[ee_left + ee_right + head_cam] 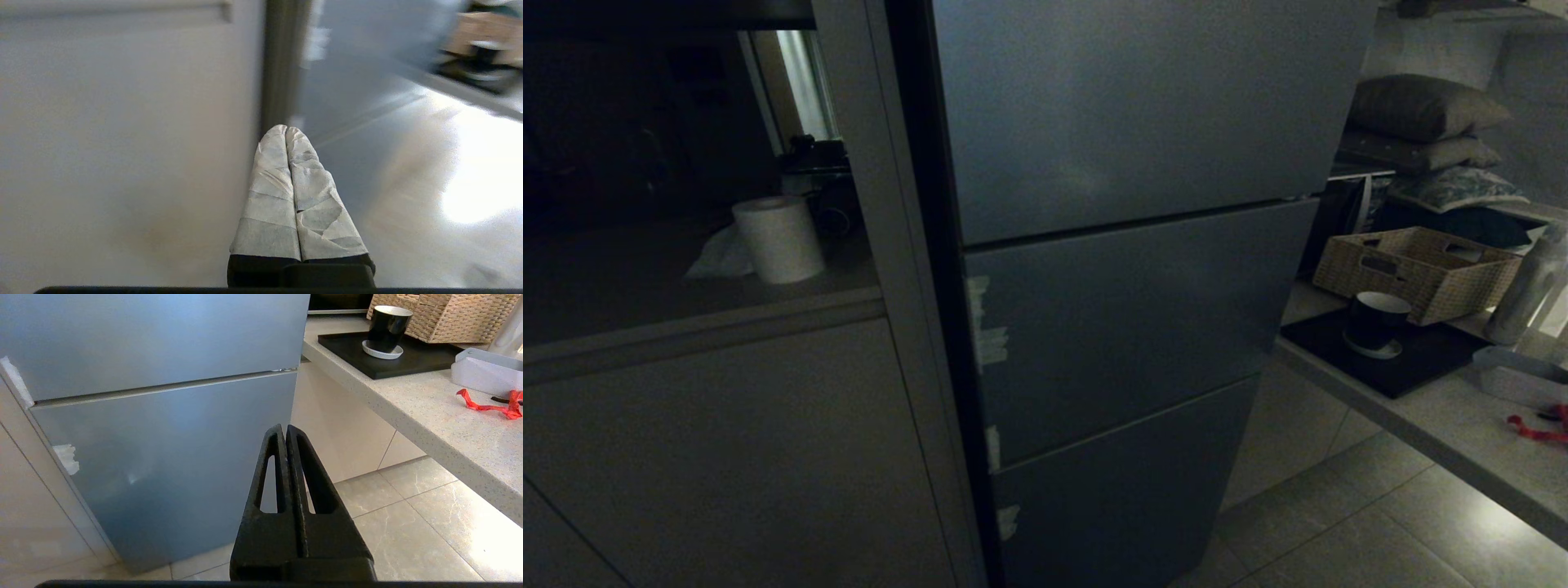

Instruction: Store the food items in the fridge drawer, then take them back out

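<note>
The grey-blue fridge [1127,327] stands straight ahead with all three doors closed, so the fridge drawer is hidden behind them. No food items show in any view. Neither arm appears in the head view. My left gripper [286,128] has pale tape-wrapped fingers [269,196] pressed together with nothing between them. It hangs low before the dark gap between the pale cabinet [122,143] and the fridge [351,94]. My right gripper [284,428] is black and shut on nothing, and it faces the fridge's lower door [163,457] and the tiled floor [408,522].
A speckled counter [1445,425] juts out to the right of the fridge. On it are a black tray with a dark cup [1374,322], a wicker basket [1421,269], a white box [482,371] and a thin red crumpled strip [486,404]. A paper roll [778,238] stands on the left counter.
</note>
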